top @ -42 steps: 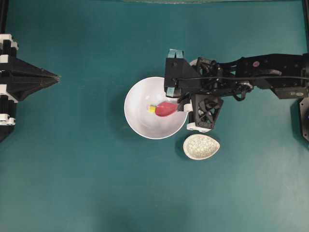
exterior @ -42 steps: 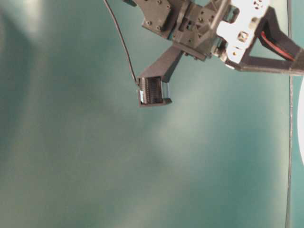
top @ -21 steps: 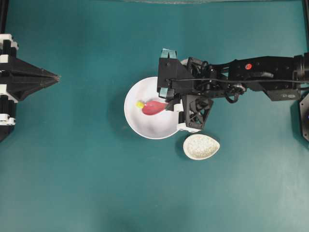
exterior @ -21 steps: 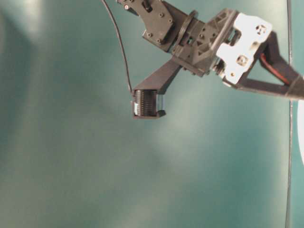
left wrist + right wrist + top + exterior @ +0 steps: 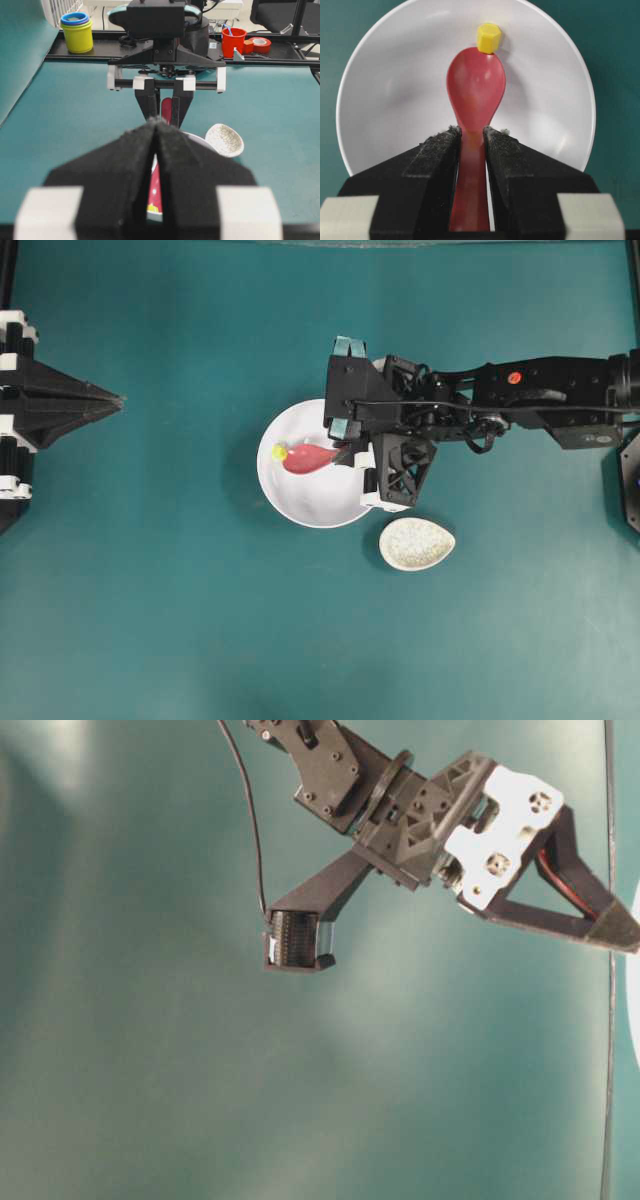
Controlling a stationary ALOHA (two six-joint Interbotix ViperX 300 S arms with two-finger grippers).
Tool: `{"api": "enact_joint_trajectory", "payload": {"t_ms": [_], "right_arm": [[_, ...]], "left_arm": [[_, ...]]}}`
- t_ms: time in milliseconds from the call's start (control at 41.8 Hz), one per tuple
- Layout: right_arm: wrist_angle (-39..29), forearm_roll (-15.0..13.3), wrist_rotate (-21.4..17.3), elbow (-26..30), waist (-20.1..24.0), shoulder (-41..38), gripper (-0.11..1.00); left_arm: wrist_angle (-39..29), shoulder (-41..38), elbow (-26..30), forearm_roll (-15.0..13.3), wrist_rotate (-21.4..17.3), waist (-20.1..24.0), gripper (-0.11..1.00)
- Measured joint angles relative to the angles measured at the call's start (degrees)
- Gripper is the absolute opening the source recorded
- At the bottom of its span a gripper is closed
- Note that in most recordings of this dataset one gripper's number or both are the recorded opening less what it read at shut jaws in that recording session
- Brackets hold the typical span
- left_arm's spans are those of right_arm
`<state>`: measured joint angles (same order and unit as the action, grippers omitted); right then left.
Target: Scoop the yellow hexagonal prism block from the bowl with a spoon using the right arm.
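Right gripper [image 5: 470, 145] clamped on handle of spoon [image 5: 475, 100], pads pressed to both sides; handle end cut off at bottom edge of right wrist view. Scoop stretched over inside of bowl [image 5: 395, 100], tip touching yellow hexagonal prism block [image 5: 488, 37]. Block resting on bowl's inner wall near far rim, outside the scoop. In overhead view, block [image 5: 280, 452] at left side of bowl [image 5: 310, 505], spoon [image 5: 308, 456] pointing left, handle hidden under right gripper [image 5: 345, 450]. Bowl's right rim covered by gripper body. Speckled spoon rest [image 5: 417, 544] on tabletop [image 5: 200, 620] just beside bowl, lower right. Left gripper [image 5: 156, 150] pressed together, nothing between, parked at far left, well apart from bowl. Table-level view: mostly blurred teal, only right gripper parts and a sliver of white at right edge.
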<state>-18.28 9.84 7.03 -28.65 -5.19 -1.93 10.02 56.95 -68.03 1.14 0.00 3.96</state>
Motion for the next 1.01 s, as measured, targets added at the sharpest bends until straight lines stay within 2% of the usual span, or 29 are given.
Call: {"api": "enact_joint_trajectory", "payload": {"t_ms": [455, 1005], "right_arm": [[1.76, -0.09, -0.09, 0.0, 0.0, 0.0, 0.23], [3.34, -1.76, 0.09, 0.0, 0.0, 0.0, 0.23]], "left_arm": [[0.0, 0.0, 0.0, 0.0, 0.0, 0.0, 0.0], [0.79, 0.0, 0.0, -0.09, 0.09, 0.0, 0.0]]}}
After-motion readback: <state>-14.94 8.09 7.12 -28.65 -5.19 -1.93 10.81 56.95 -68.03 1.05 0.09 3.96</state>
